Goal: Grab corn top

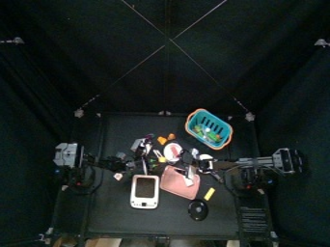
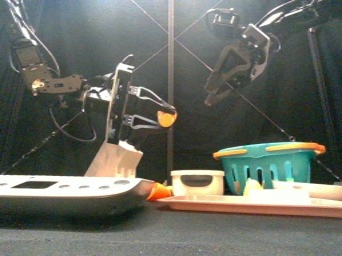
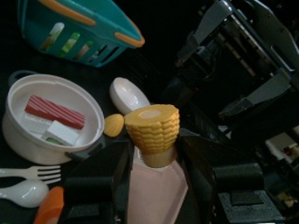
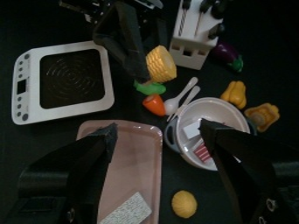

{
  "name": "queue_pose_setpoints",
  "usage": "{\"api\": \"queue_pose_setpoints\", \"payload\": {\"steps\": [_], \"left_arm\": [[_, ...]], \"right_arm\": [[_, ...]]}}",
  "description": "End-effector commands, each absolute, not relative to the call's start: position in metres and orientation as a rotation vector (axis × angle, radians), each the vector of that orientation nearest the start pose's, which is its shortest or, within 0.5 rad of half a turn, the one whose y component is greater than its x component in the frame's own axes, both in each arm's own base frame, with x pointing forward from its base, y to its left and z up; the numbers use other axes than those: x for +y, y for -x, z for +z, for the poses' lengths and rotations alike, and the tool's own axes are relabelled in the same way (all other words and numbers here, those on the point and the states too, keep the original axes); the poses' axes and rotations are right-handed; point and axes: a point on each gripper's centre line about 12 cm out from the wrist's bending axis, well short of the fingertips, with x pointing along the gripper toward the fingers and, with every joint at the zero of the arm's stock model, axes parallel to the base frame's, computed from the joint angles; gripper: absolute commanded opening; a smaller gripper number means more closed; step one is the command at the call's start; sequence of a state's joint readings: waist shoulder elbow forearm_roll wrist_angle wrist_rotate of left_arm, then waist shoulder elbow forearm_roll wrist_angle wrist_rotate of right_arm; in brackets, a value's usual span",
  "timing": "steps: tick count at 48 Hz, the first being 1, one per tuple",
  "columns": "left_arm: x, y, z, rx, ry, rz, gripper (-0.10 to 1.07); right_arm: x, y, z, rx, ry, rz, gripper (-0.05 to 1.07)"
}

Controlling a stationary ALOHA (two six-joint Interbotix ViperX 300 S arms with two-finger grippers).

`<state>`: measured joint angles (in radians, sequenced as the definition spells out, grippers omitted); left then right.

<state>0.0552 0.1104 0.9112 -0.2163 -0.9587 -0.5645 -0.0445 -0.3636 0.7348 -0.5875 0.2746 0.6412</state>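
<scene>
Your table (image 1: 116,130) carries, from biggest down, a white induction cooktop (image 4: 65,79) at the front left, with a pink tray (image 4: 117,166) beside it on the right. Behind the tray stands a teal basket (image 2: 271,163) with an orange rim. A white bowl (image 3: 41,114) holds a red-striped piece and a white one; you can see a white spoon (image 3: 128,94) lying just beside the bowl.

Your left gripper (image 3: 152,166) is lifted clear of the table and clamped on the corn (image 3: 153,134): the jaws hold the cob's lower part, so the yellow kernelled end sticks out beyond them. In the front view the corn (image 2: 163,116) hangs behind the cooktop, well off the table.

Your right gripper (image 4: 158,144) is high on the right, jaws spread wide with nothing between them, above the tray and bowl.

Smaller pieces lie scattered: a carrot (image 4: 155,104), a yellow lemon-like fruit (image 4: 184,203) and a purple eggplant (image 4: 226,55).
</scene>
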Motion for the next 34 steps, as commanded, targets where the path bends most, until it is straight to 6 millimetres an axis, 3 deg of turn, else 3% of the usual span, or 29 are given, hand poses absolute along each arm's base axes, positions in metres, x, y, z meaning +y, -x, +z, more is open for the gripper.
{"api": "queue_pose_setpoints", "payload": {"steps": [1,16,27,34], "left_arm": [[0.038,-0.364,0.158,0.03,0.667,0.223,0.5],[0.021,-0.364,0.157,0.309,0.478,0.085,0.5],[0.015,-0.362,0.151,0.368,0.385,0.024,0.5],[0.014,-0.36,0.148,0.382,0.364,0.01,0.5]], "right_arm": [[-0.031,-0.318,0.26,0.566,-0.083,-0.21,1.04],[-0.042,-0.296,0.217,0.675,-0.182,-0.267,1.04],[-0.059,-0.283,0.177,0.791,-0.203,-0.334,1.04],[-0.063,-0.285,0.153,0.863,-0.206,-0.344,1.04]]}}
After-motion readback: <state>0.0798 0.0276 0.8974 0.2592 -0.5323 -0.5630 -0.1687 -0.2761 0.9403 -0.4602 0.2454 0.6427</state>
